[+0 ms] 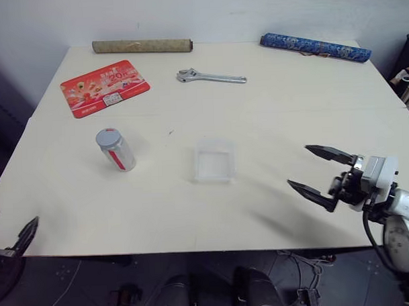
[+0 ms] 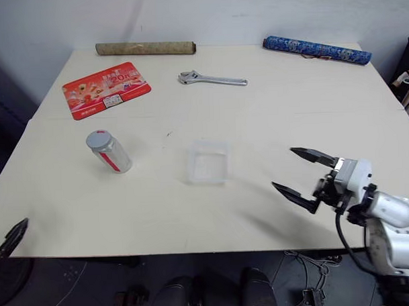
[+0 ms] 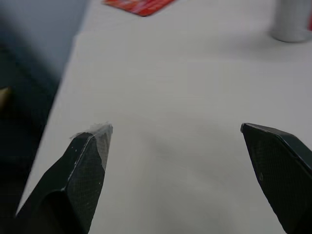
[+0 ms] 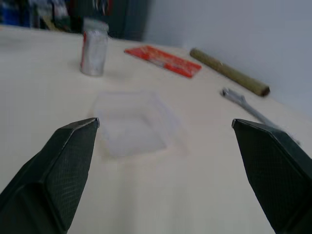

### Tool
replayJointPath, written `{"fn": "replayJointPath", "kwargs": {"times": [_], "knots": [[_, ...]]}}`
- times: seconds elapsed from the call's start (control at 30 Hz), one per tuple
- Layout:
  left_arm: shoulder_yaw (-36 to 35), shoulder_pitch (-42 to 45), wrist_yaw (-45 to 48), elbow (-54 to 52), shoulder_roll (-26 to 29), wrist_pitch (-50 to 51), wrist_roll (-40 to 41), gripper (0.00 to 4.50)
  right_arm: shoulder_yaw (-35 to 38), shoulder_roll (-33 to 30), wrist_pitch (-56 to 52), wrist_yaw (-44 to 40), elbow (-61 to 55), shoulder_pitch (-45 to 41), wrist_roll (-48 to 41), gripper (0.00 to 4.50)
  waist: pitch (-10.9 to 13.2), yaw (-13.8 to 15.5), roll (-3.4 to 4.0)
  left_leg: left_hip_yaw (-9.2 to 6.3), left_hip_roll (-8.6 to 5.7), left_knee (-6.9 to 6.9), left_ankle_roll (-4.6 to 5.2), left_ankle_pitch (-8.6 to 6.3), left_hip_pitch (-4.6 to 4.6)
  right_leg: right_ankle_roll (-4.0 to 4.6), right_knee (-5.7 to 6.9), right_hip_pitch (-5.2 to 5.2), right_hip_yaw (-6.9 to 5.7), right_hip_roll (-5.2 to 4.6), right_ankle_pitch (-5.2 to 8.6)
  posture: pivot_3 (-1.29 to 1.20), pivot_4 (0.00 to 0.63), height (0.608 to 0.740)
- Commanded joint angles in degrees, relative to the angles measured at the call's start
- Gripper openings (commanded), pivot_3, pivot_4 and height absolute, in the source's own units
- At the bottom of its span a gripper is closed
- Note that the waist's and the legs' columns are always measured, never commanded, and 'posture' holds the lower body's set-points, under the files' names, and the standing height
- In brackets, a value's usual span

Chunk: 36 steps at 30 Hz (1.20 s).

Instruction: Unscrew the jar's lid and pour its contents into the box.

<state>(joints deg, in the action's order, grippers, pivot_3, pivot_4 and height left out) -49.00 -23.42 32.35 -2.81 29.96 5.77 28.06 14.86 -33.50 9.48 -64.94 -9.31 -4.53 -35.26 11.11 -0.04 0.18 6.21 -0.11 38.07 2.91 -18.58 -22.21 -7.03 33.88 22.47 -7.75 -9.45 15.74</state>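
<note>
Pale tabletop, everything laid out and nothing picked up yet.

Left gripper (image 1: 13, 243) hangs off the near left table edge, fingers spread wide, empty. The jar (image 1: 116, 150) stands upright with its lid (image 1: 107, 137) screwed on, well apart from it; the box (image 1: 215, 161) sits mid-table beside the jar, probably for a short pour. Right gripper (image 1: 319, 169) hovers wide open, aimed at the box, so I'd guess it's lining up.

The whitish, red-striped jar (image 1: 117, 151) stands upright, grey lid (image 1: 107, 137) on; the clear box (image 1: 215, 161) lies well apart.
</note>
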Motion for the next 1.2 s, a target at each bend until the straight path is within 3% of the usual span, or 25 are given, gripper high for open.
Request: {"fn": "replayJointPath", "kwargs": {"times": [0.03, 0.23, 0.47, 0.57, 0.8, 1.2], "knots": [[0.6, -1.4, -3.7, -8.2, -4.1, 0.3, 1.5, 4.47, -0.3, 2.2, 3.7, -2.4, 0.1, -1.1, -1.6, 4.5, -0.1, 0.2, -0.17, 0.0, -0.04, 0.03, 0.05, -0.02, 0.0, -0.02, 0.01, -0.01, 0.0, -0.02, -0.01, 0.0, 0.15, 0.74], [8.0, -0.2, -9.3, -21.3, -10.0, 1.3, 0.0, 4.47, -0.6, 3.5, 6.7, -6.1, 5.7, -1.6, -0.9, 4.5, -0.2, 1.4, -0.42, 0.02, -0.11, 0.12, 0.14, -0.07, 0.01, -0.04, -0.02, -0.04, 0.1, -0.08, -0.05, 0.0, 0.15, 0.74], [22.5, 8.5, -23.4, -31.0, -17.1, 7.2, -8.6, 4.47, -0.1, 3.5, 9.5, -9.2, 10.1, -1.7, -0.9, 4.5, -0.2, 1.4, -0.42, 0.17, -0.1, 0.13, 0.32, 0.07, 0.04, -0.06, 0.13, -0.03, 0.09, 0.07, -0.06, 0.0, 0.15, 0.74], [28.4, 12.8, -27.3, -30.6, -19.2, 8.9, -12.4, 4.47, -0.3, 3.5, 9.9, -9.3, 10.5, -1.8, -0.7, 4.5, -0.2, 1.4, -0.41, 0.26, -0.1, 0.14, 0.43, 0.14, 0.09, -0.06, 0.22, -0.03, 0.0, 0.36, -0.06, 0.0, 0.15, 0.74], [35.0, 21.0, -33.3, -24.4, -22.0, 8.5, -20.3, 4.47, -0.8, 3.7, 9.2, -6.8, 8.3, -1.2, 0.0, 4.5, -0.2, 1.5, -0.41, 0.41, 0.11, 0.16, 0.41, 0.15, 0.12, -0.11, 0.22, -0.01, 0.03, 0.7, -0.09, 0.0, 0.15, 0.74], [36.3, 34.5, -35.1, -9.1, -21.3, 4.6, -24.1, 4.47, -1.6, 3.7, 7.4, -0.5, 0.5, 2.3, 1.5, 4.5, -0.2, 1.5, -0.41, 0.42, 0.15, 0.21, 0.39, 0.14, 0.1, -0.1, 0.21, -0.01, 0.04, 0.73, -0.1, 0.0, 0.15, 0.74]]}}
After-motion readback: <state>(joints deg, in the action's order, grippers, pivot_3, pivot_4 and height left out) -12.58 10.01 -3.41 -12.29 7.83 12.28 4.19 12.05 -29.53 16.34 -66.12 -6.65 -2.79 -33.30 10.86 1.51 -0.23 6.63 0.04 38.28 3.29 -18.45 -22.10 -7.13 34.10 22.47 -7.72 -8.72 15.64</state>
